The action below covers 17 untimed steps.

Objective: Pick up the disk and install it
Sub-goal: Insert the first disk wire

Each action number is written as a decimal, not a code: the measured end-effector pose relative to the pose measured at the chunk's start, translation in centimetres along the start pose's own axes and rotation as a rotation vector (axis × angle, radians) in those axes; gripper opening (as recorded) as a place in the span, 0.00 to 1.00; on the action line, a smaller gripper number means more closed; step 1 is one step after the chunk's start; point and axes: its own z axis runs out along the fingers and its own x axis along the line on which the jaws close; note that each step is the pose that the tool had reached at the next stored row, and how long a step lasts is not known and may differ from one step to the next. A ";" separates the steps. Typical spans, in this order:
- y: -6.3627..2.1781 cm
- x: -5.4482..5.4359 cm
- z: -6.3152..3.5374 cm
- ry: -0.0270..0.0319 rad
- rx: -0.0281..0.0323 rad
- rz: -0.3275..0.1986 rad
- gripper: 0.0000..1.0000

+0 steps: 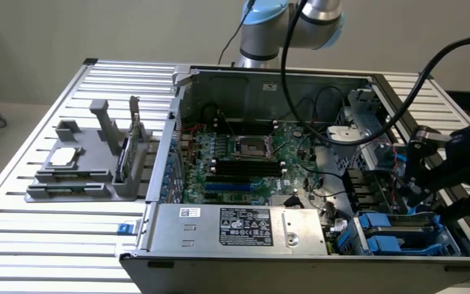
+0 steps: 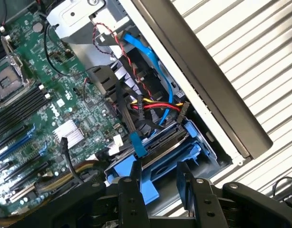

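Observation:
The disk [image 1: 124,153] seems to be in the blue drive bay, at the exterior view's right. My gripper [image 1: 431,184] is close to it, over the open computer case's corner at the exterior view's right. There it hangs just above the blue drive bay [image 1: 398,236]. In the wrist view my gripper [image 2: 160,187] is open, and its black fingers [image 2: 131,185] stand either side of a blue tab on the bay [image 2: 158,161] without clamping it. Blue, red and yellow cables [image 2: 150,102] run into the bay.
The case lies open with its green motherboard [image 1: 243,159] up, and a grey labelled power-supply box [image 1: 243,226] sits at its front. A small silver chip [image 1: 65,156] rests on the fixture. Black cables [image 1: 415,92] loop over the case's right wall. Slatted table [image 1: 47,239] surrounds the case.

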 end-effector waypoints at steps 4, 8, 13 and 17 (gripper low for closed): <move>-0.01 0.0 0.12 -0.0019 -0.0087 0.056 0.43; -0.03 0.0 0.29 -0.0019 -0.0196 0.110 0.43; -0.06 0.0 0.55 -0.0008 -0.0341 0.175 0.43; -0.07 -0.1 0.80 0.0023 -0.0464 0.220 0.43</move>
